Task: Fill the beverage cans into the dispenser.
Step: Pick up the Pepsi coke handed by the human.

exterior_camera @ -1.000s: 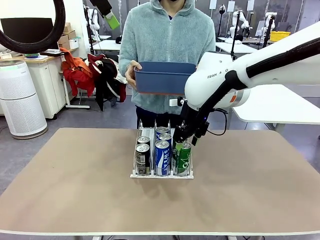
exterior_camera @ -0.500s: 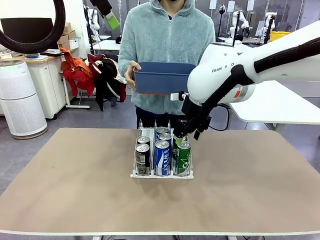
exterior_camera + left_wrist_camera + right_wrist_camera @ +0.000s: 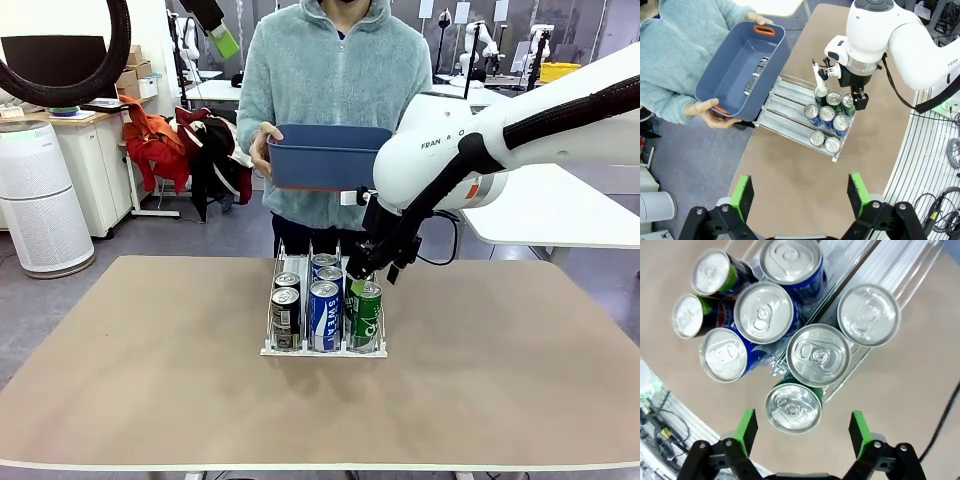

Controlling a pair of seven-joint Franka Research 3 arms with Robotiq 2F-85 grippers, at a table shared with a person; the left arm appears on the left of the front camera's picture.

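Cans (image 3: 325,308) sit packed in the dispenser (image 3: 784,109). Over them the right gripper (image 3: 357,283) hangs spread wide, empty; left gripper (image 3: 800,194) likewise.

Blue-and-white cans (image 3: 324,312), green cans (image 3: 367,314) and black cans (image 3: 285,317), silver-topped; white dispenser (image 3: 787,102), dark blue bin (image 3: 330,160), tan table (image 3: 150,380)

The front view looks slightly down across the table (image 3: 120,380) toward the person (image 3: 335,90) at the far side, with the dispenser (image 3: 322,350) mid-frame. The left wrist view sits high, looking steeply down past the left gripper (image 3: 800,194) at the bottom edge, onto the same dispenser at centre. The right wrist view faces straight down, very near, onto the cans (image 3: 817,354), with the right gripper (image 3: 802,430) at bottom.
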